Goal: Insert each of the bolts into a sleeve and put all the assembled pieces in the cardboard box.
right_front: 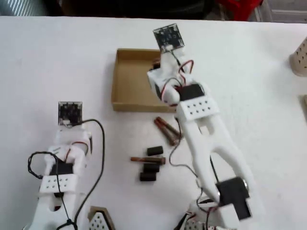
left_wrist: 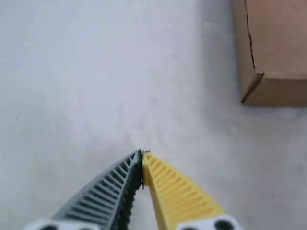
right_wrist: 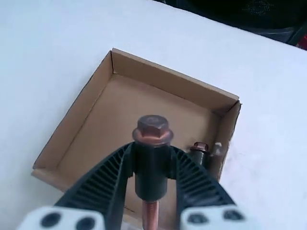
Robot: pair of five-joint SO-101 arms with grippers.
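No legible text, numbers, labels or signs on any item. Cardboard box (right_wrist: 168,82): walls plain. Head of sleeved bolt (right_wrist: 152,128): too blurred to read any stamp. Circuit board (right_front: 169,37), at 1 o'clock from the box: markings unreadable.

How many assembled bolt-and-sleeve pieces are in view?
2. The first piece is gripped in the right tool over the cardboard box; the second piece lies inside, beside a wall. The tool may hide more.
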